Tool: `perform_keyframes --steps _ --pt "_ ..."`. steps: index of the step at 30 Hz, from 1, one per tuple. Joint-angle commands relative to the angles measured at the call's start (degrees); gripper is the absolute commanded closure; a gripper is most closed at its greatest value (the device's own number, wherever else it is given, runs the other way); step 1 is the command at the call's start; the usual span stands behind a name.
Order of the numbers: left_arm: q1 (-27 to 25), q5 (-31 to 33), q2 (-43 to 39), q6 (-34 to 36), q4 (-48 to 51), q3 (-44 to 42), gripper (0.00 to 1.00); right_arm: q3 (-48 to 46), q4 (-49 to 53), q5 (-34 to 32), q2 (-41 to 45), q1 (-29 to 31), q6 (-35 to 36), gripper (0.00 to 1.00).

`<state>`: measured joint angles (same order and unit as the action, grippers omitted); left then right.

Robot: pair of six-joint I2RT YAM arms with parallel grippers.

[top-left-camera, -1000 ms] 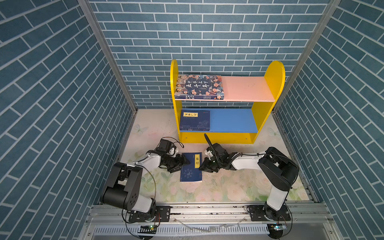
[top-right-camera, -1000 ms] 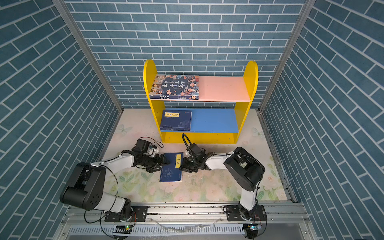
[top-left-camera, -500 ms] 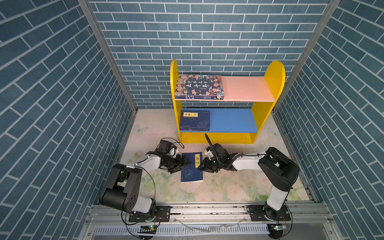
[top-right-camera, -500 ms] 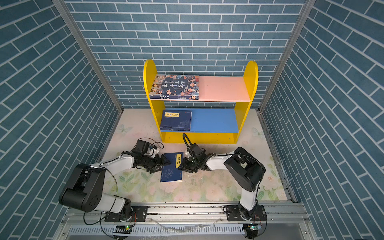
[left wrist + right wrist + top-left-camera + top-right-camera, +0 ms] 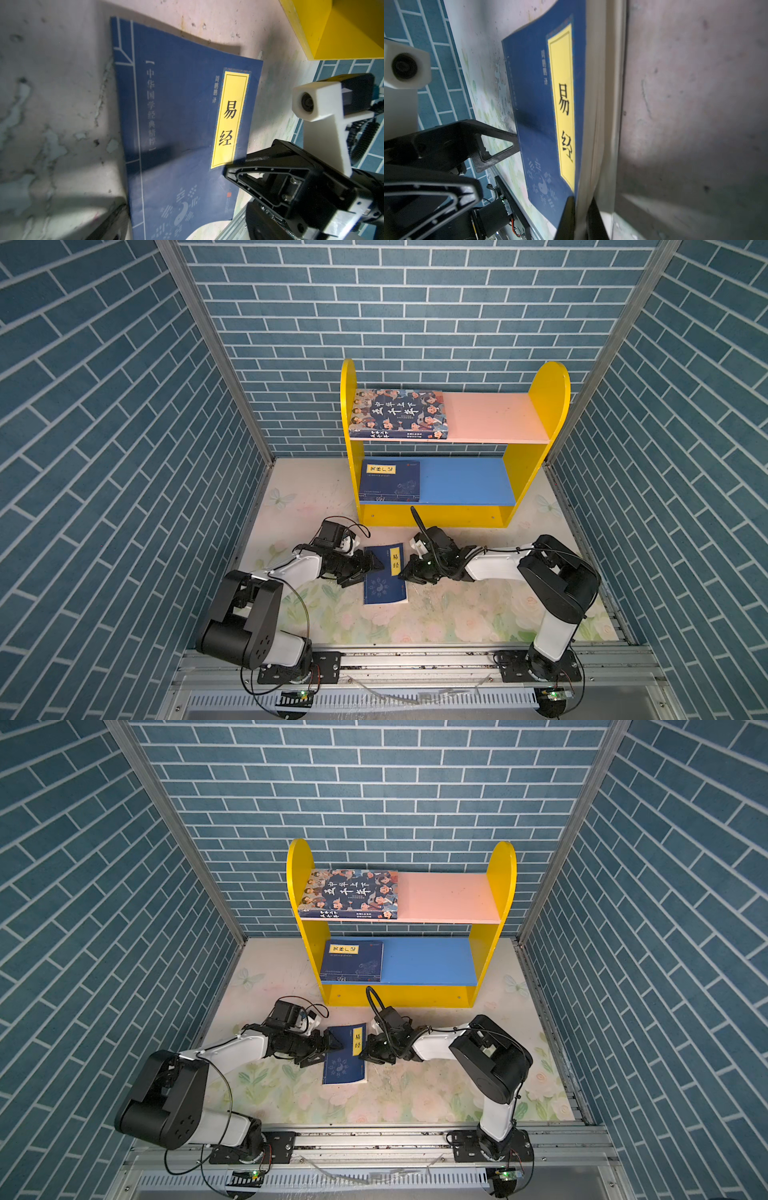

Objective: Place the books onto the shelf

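Observation:
A thin navy book [image 5: 384, 576] [image 5: 345, 1058] with a yellow title label lies flat on the floral mat in front of the shelf [image 5: 548, 406]. My right gripper [image 5: 402, 572] [image 5: 580, 209] is shut on this book's page edge, one finger over the cover [image 5: 537, 124] and one under. My left gripper [image 5: 365, 570] [image 5: 328, 1052] stands open at the book's spine side, its fingers [image 5: 496, 149] apart and holding nothing. On the pink upper board lies a larger book [image 5: 399, 414] with cartoon faces. Another navy book [image 5: 388, 483] rests on the blue lower board.
Blue brick walls [image 5: 124, 448] close in the left, back and right. The shelf's yellow base [image 5: 432, 516] stands just behind both grippers. A metal rail [image 5: 415, 659] carrying the arm bases runs along the front edge. A cable [image 5: 417, 520] loops up from the right wrist.
The right gripper's jaws have closed a little further on the book's page edge. The left jaws stand a little wider. Both arms and the book have barely shifted.

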<state>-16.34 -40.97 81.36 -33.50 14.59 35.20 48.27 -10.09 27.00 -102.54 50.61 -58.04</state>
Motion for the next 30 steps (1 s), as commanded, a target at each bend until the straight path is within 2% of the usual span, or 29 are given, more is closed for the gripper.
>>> perform_keyframes --steps 1,4,13,16,22,30 --pt "-1.06 -1.41 -2.95 3.42 1.85 0.57 0.09 -1.59 -3.27 1.21 3.01 0.39 0.13 1.0" --pt "-0.05 2.34 -6.26 6.65 5.35 2.01 0.09 -2.7 -6.41 3.24 5.05 -0.28 -0.83 1.0" --pt "7.52 1.78 -12.24 6.88 6.76 1.21 0.13 -3.01 -9.18 8.46 8.78 -2.22 -2.22 1.0" --pt "7.97 1.48 -12.63 6.45 6.32 0.34 0.13 -3.01 -9.5 9.45 9.52 -3.05 -2.5 1.0" --pt "8.08 -3.19 -11.58 4.15 3.04 -1.45 0.13 -3.53 -11.12 11.34 11.53 -3.84 -3.21 1.0" --pt "8.25 -5.8 -10.32 7.66 3.33 -1.34 0.11 -5.21 -16.23 14.91 14.38 -4.64 -5.87 1.0"
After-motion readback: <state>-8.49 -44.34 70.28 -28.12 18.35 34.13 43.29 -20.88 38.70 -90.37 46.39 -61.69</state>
